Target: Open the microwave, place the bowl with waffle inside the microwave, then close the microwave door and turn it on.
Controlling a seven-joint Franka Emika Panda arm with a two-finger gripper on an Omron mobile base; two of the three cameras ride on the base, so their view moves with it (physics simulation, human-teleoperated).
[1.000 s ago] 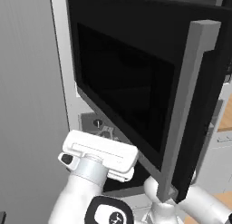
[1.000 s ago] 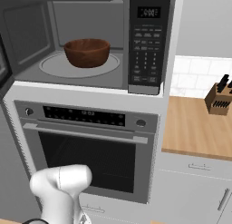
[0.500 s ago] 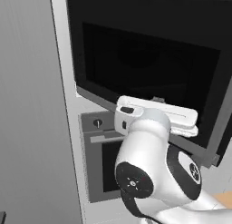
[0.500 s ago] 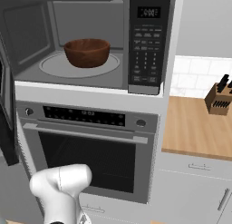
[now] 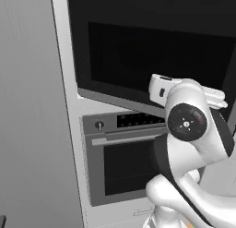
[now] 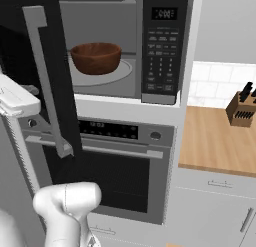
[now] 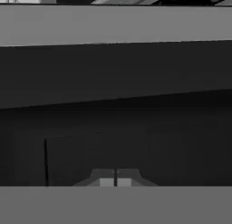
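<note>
The microwave (image 6: 161,51) stands above the oven with its grey cavity partly uncovered. Inside it the dark reddish-brown bowl (image 6: 96,57) rests on the pale turntable (image 6: 125,71). The bowl's rim hides the waffle. The microwave door (image 6: 30,51) stands about half swung in, its vertical grey bar handle (image 6: 46,76) facing the room. From the left the microwave door (image 5: 152,51) shows as a wide black panel. My white hand (image 6: 15,98) sits at the door's outer face. My gripper (image 7: 115,181) is shut on nothing, its tips pointing at the dark panel close ahead.
Below the microwave is a silver-framed oven (image 6: 115,166) with knobs and a horizontal handle. A wooden counter (image 6: 215,141) with a knife block (image 6: 242,108) lies to the right. A tall grey cabinet side (image 5: 32,130) stands to the left.
The microwave door has swung from wide open to about half shut, now covering the cavity's left part. My hand has travelled with it, along its outer side.
</note>
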